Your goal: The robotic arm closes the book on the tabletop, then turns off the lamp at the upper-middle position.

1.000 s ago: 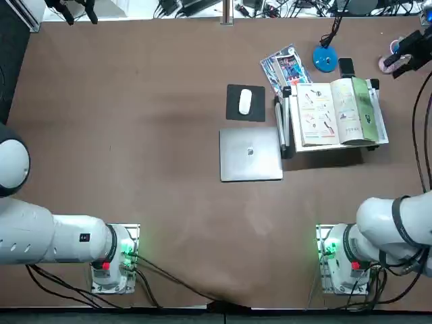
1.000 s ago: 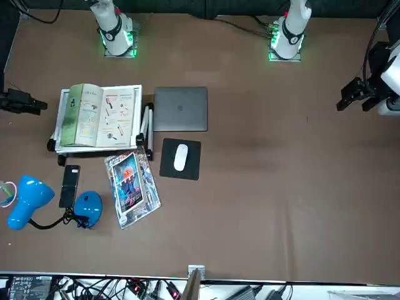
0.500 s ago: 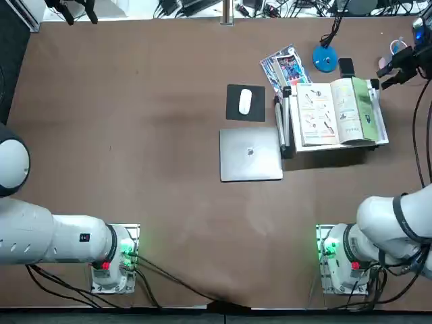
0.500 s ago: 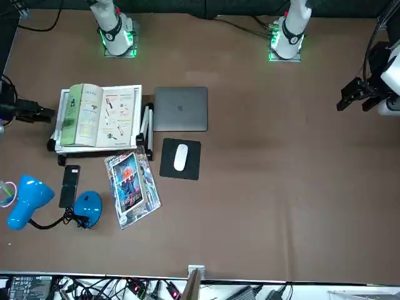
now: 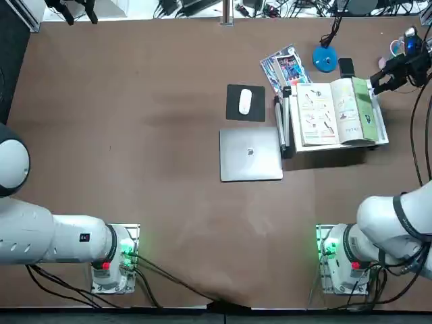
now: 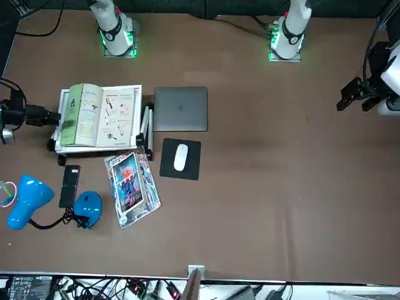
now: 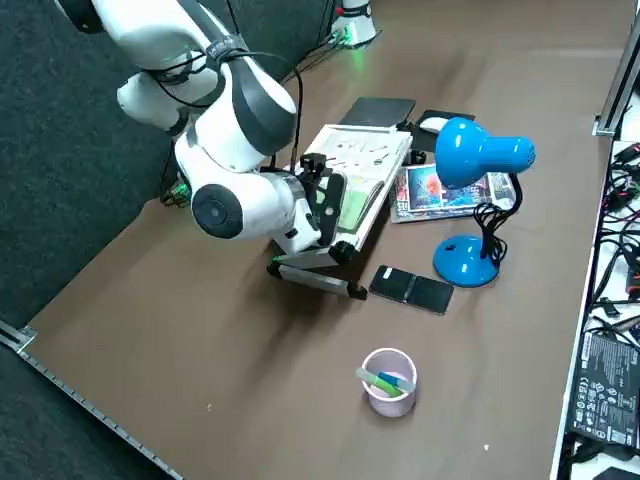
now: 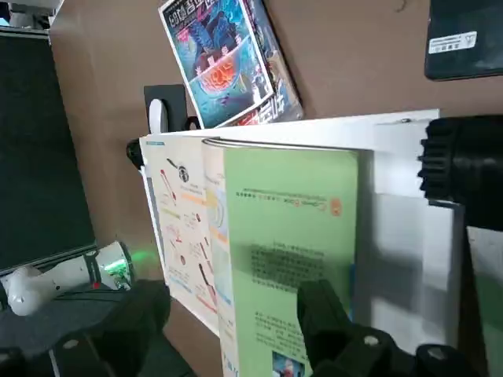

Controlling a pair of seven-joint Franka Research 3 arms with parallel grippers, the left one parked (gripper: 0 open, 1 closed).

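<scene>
The book lies open on a white stand board, with a green page on its right-hand side. My right gripper is open and hovers low at the book's outer right edge, its fingers spread on either side of the green page's edge and holding nothing. In the side view the gripper sits right against the stand. The lamp, with its blue round base and blue head, stands beyond the book at the table's far edge.
A closed grey laptop lies left of the stand, and a white mouse sits on a black pad. Blue leaflets and a black phone lie near the lamp. A pink cup stands toward the right far corner.
My right gripper has come down from the far right corner of the table toward the book and now sits at its outer edge. The book and lamp have not moved.
</scene>
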